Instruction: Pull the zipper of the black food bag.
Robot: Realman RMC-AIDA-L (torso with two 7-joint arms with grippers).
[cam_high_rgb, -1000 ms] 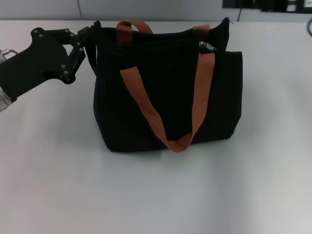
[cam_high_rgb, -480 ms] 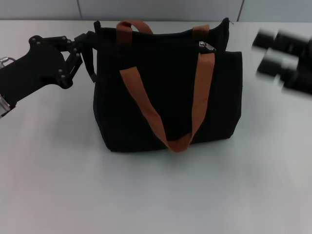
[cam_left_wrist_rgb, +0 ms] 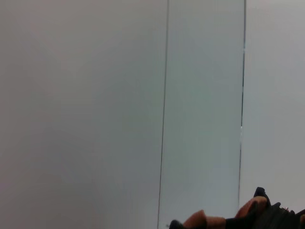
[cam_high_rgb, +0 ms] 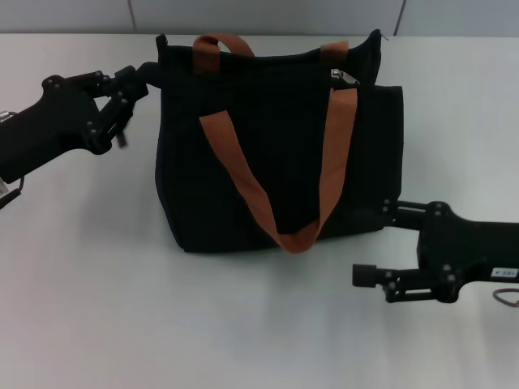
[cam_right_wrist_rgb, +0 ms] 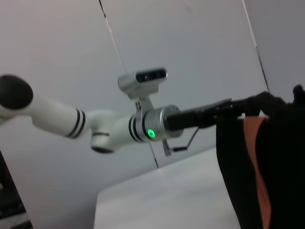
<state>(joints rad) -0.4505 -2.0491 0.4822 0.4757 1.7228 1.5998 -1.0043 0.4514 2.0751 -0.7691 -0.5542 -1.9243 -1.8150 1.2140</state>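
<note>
The black food bag [cam_high_rgb: 276, 154] stands upright mid-table, its brown-orange handles hanging down the front. The silver zipper [cam_high_rgb: 345, 78] pull sits on the top edge near the bag's right end. My left gripper [cam_high_rgb: 143, 75] is at the bag's top left corner, pinched shut on the fabric there; the right wrist view shows the same hold on the bag [cam_right_wrist_rgb: 281, 162]. My right gripper [cam_high_rgb: 373, 241] stands open low on the table beside the bag's lower right corner, holding nothing. In the left wrist view only a bit of the bag [cam_left_wrist_rgb: 271, 220] top shows.
The white table [cam_high_rgb: 243, 324] spreads out in front of the bag and to both sides. A grey panelled wall [cam_left_wrist_rgb: 119, 95] rises behind it. My left arm [cam_right_wrist_rgb: 143, 126] stretches across the right wrist view toward the bag.
My right arm has swung in from the upper right and dropped to the table by the bag's lower right corner. The left gripper has shifted slightly left and down at the bag's corner.
</note>
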